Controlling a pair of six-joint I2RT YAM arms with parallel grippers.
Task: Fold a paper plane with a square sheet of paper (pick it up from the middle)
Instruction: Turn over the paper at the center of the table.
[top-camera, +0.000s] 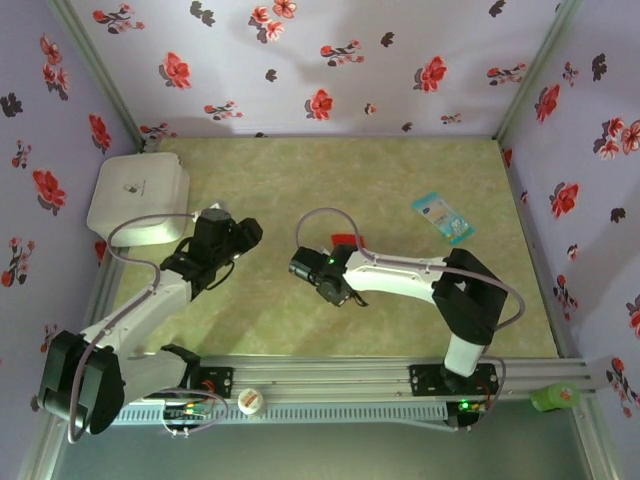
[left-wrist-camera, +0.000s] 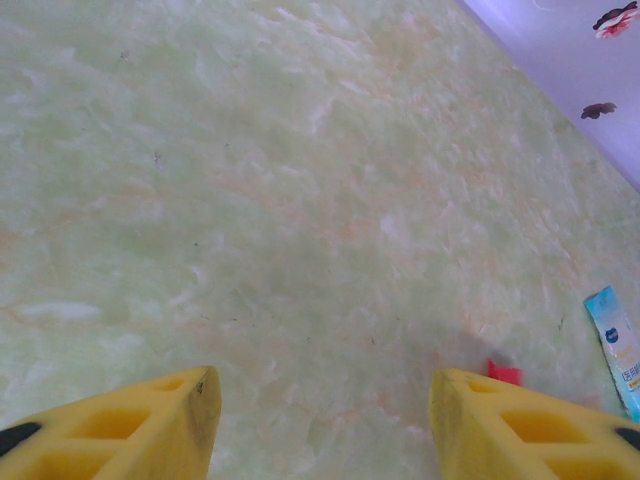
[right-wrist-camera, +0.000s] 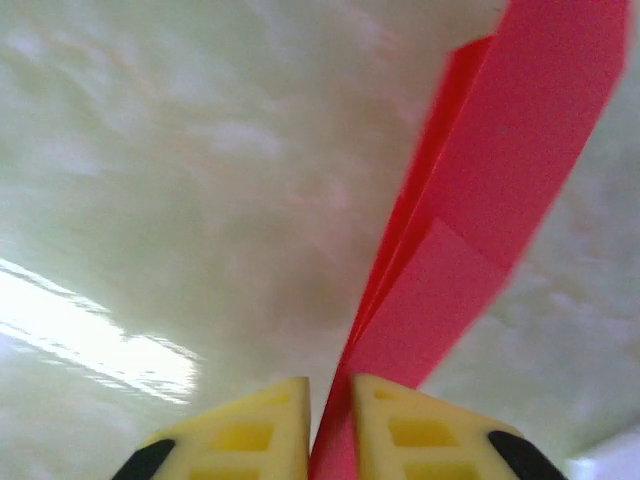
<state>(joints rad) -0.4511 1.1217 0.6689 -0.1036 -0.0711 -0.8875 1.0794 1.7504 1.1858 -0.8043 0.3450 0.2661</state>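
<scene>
The paper plane was held between the jaws of the right gripper, with the packet laid to its right.

Top external: set high above and behind the arm bases and faced down and forward. The whole table and the flowered walls are taken in from afar.
Left wrist: carried behind the left gripper, near the tabletop and faced obliquely across it. A strip of wall is caught in the upper right corner.
Right wrist: carried behind the right gripper, very close to the surface, so that the folded red paper is seen large and blurred.
Shared by all three: the folded red paper.
Shared by top external and left wrist: the blue-and-white packet.
</scene>
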